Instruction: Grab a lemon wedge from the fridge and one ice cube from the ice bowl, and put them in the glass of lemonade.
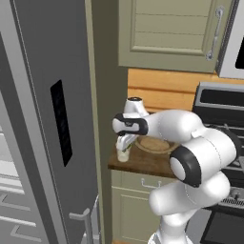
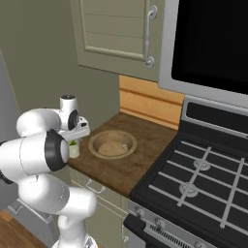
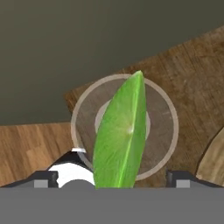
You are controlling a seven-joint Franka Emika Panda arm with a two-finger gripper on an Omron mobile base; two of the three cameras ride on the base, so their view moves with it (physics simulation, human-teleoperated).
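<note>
Item: bright green pointed lemon wedge [image 3: 121, 135], long axis upright in hand view, between spread fingers [image 3: 176, 178], directly over clear round lemonade tumbler [image 3: 170, 131] on brown wooden counter [image 3: 35, 144].

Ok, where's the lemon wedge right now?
In the hand view the lemon wedge stands directly over the glass, between the open jaws, at the counter's left end beside the bowl.
</note>
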